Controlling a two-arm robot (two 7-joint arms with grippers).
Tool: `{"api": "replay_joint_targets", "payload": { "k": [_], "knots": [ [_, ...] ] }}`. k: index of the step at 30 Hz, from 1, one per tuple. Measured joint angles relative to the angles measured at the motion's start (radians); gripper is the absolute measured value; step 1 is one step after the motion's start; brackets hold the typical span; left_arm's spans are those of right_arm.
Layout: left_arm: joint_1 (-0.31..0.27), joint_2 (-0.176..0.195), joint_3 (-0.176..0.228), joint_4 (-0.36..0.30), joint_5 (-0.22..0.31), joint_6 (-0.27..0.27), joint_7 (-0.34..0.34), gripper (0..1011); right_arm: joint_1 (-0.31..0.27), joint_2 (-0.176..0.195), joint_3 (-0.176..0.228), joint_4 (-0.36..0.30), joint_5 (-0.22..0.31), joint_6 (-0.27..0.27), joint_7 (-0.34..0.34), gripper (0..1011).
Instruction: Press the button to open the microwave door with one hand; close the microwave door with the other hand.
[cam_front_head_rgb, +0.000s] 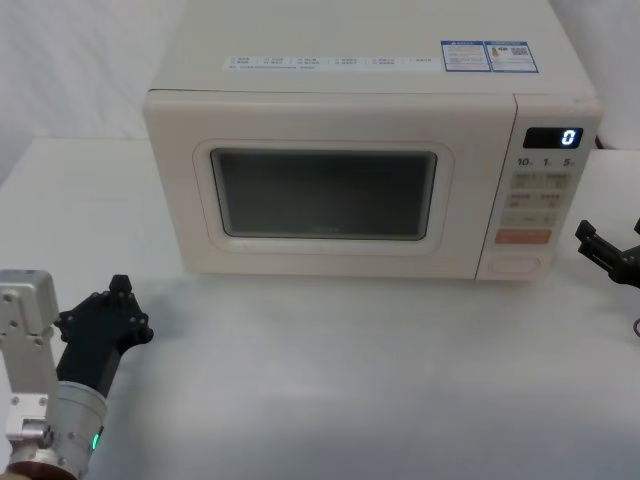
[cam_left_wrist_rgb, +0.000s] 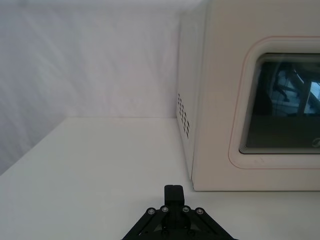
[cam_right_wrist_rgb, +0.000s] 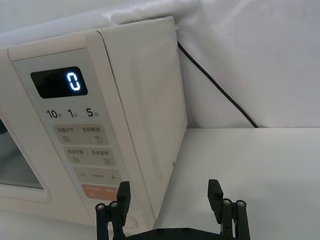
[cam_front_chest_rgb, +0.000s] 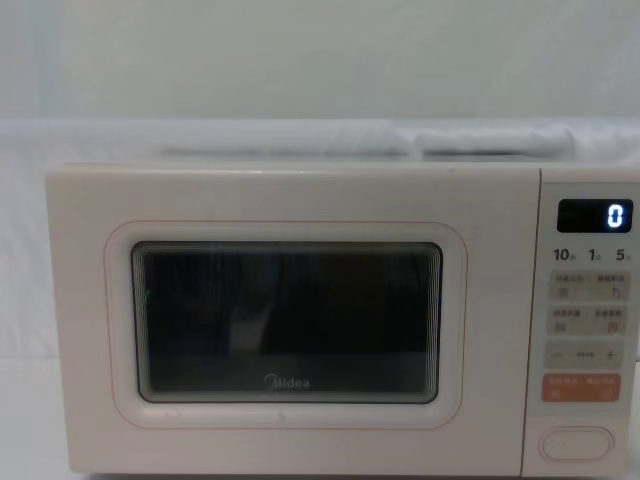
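A flat, matte white tabletop (cam_front_head_rgb: 330, 370) spans the near field and extends to both the left and right edges of the scene. At its far edge it meets a white fabric backdrop (cam_left_wrist_rgb: 90, 65), which hangs vertically and shows faint creases and soft folds. A thin black power cable (cam_right_wrist_rgb: 215, 82) runs diagonally down across the backdrop on the right side and reaches the tabletop. Illumination is even and diffuse, and shadows on the tabletop are soft.

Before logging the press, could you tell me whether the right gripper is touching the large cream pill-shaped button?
Apart. In the head view the right gripper sits right of the microwave, clear table separating it from the button.
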Motion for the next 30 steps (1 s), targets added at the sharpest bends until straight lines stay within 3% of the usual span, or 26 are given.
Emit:
{"api": "replay_joint_targets", "payload": {
  "k": [8, 30],
  "knots": [
    [-0.007, 0.008, 0.012, 0.019, 0.034, -0.019, -0.002, 0, 0.0, 0.0, 0.0, 0.0, 0.0, 0.0, 0.0, 1002],
    [-0.006, 0.007, 0.009, 0.014, 0.026, -0.015, -0.002, 0, 0.0, 0.0, 0.0, 0.0, 0.0, 0.0, 0.0, 1002]
  ]
}}
